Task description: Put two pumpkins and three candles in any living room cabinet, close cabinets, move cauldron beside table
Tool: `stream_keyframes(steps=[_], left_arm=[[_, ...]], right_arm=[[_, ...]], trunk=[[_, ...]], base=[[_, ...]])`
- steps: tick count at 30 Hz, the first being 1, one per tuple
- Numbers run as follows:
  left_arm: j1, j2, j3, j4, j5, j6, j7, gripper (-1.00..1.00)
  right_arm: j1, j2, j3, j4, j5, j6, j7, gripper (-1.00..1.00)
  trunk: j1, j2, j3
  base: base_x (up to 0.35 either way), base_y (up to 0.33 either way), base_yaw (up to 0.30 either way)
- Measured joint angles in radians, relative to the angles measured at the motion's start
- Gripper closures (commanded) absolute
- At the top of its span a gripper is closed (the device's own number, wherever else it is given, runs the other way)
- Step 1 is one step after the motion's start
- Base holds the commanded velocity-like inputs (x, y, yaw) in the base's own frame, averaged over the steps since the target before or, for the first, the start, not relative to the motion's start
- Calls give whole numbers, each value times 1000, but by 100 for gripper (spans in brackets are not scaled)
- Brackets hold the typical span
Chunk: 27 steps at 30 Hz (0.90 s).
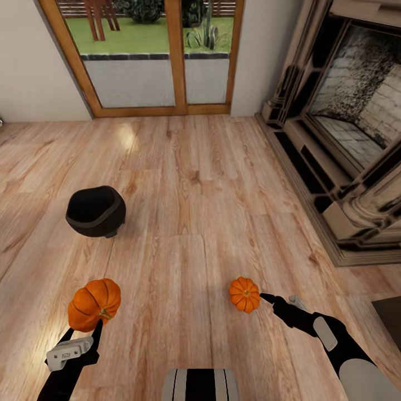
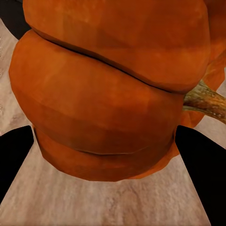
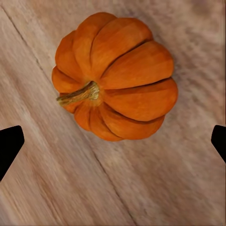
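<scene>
One orange pumpkin [image 1: 94,302] is held off the wood floor at the lower left, with my left gripper [image 1: 84,329] shut on it. In the left wrist view that pumpkin [image 2: 103,94] sits tight between both black fingers of the left gripper [image 2: 104,136], its tan stem pointing sideways. A second, smaller-looking pumpkin [image 1: 244,294] rests on the floor just ahead of my right gripper [image 1: 277,301]. The right wrist view has this pumpkin [image 3: 115,77] stem-up ahead of the right gripper [image 3: 117,137], whose fingers are open wide and touch nothing. The black cauldron [image 1: 94,211] stands on the floor at the left.
A stone fireplace [image 1: 345,139] with a raised hearth runs along the right side. Wood-framed glass doors [image 1: 156,55] to a garden close the far wall. A dark mat corner [image 1: 390,317] lies at the right edge. Open plank floor [image 1: 189,211] spreads between cauldron and fireplace.
</scene>
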Motion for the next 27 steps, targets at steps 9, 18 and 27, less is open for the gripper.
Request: stream_keyframes(steps=[9, 18, 27], left_arm=[[0, 1, 2, 0, 0, 0, 1, 100], [3, 1, 3, 0, 2, -1, 0, 100], [7, 1, 4, 0, 1, -1, 0, 100]], right_arm=[[0, 1, 0, 1, 0, 1, -2, -100], [0, 6, 0, 1, 0, 1, 0, -100], [0, 8, 3, 0, 0, 1, 1, -100]], trunk=[[0, 0, 0], [2, -1, -15], [6, -3, -50]], base=[[2, 2, 0], [0, 0, 0], [0, 0, 0]])
